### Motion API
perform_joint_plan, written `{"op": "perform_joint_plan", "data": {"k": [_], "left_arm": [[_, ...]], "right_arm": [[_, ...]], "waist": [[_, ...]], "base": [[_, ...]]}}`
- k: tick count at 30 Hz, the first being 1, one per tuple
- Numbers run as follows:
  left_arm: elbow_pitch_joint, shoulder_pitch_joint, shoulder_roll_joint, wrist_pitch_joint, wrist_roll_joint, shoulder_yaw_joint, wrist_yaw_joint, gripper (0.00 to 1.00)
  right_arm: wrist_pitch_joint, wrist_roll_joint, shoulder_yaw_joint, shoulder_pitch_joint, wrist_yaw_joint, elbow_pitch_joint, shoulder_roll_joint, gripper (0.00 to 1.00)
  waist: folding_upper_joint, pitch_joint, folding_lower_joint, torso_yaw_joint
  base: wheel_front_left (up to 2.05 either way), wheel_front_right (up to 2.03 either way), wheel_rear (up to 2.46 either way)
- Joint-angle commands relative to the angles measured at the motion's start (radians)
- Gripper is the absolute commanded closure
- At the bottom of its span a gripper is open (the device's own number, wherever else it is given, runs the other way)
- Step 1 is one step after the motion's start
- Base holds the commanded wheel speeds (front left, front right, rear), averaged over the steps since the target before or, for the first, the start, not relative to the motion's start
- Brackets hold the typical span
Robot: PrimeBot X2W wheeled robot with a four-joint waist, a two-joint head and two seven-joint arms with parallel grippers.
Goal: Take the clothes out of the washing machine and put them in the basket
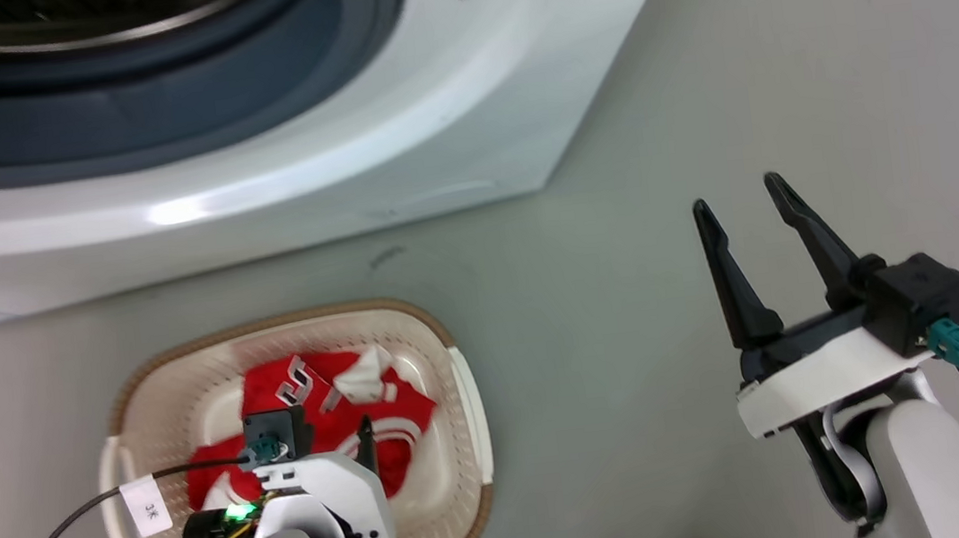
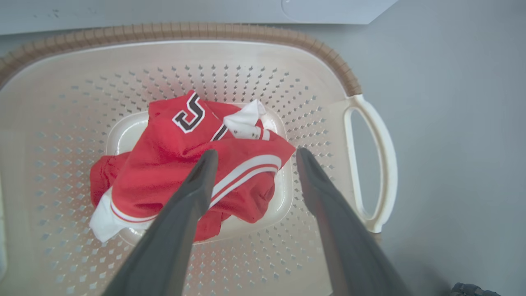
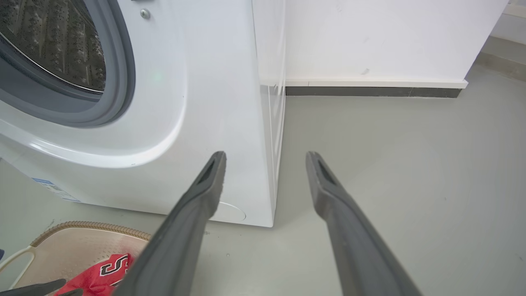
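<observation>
Over the basket (image 2: 205, 31): left tool (image 2: 252, 153) spread, empty, just above red jersey (image 2: 156, 164).
Risk: tool snags jersey on lift-off & drags it out; right tool (image 1: 734, 193) spread too.

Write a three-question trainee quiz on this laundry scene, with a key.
1. True or false: the red clothes lie inside the basket.
2. The left gripper is: A) shut on fabric, B) open above the basket, C) inside the drum?
3. Fill in: the right gripper hovers open over the ____, beside the washing machine.
Key: 1 true; 2 B; 3 floor.
</observation>
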Motion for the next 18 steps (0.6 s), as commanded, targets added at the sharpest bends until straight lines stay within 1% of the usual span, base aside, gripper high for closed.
{"op": "perform_joint_plan", "data": {"k": [1,2,5,13,14,15,18], "left_arm": [[-0.063,0.052,-0.009,-0.006,0.006,0.003,0.011,0.0],[-0.063,0.052,-0.009,-0.006,0.006,0.003,0.011,0.0],[-0.166,0.111,-0.012,-0.005,0.012,0.024,0.021,0.0],[-0.501,0.258,-0.017,-0.005,0.063,0.094,0.044,0.0],[-0.581,0.286,-0.018,-0.005,0.078,0.11,0.047,0.0],[-0.623,0.296,-0.018,-0.005,0.084,0.119,0.05,0.0],[-0.743,0.324,-0.019,-0.005,0.106,0.119,0.059,0.0]], "right_arm": [[0.013,-0.018,-0.021,0.037,-0.001,-0.009,-0.001,0.0],[0.013,-0.018,-0.021,0.037,-0.001,-0.009,-0.001,0.0],[0.033,-0.027,-0.039,0.071,-0.001,-0.026,-0.001,0.0],[0.079,-0.049,-0.076,0.157,-0.001,-0.083,-0.001,0.0],[0.085,-0.054,-0.083,0.175,-0.001,-0.099,-0.001,0.0],[0.087,-0.058,-0.087,0.182,-0.001,-0.109,-0.001,0.0],[0.096,-0.063,-0.1,0.207,-0.001,-0.129,-0.001,0.0]], "waist": [[0.0,-0.141,0.0,0.079],[0.0,-0.141,0.0,0.079],[0.0,-0.201,0.0,0.103],[0.0,-0.318,0.0,0.16],[0.0,-0.344,0.0,0.17],[0.0,-0.353,0.0,0.174],[0.0,-0.38,0.0,0.189]], "base": [[0.0,0.0,0.0],[0.0,0.0,0.0],[0.0,0.0,0.0],[0.0,0.0,0.0],[0.0,0.0,0.0],[0.0,0.0,0.0],[0.0,0.0,0.0]]}}
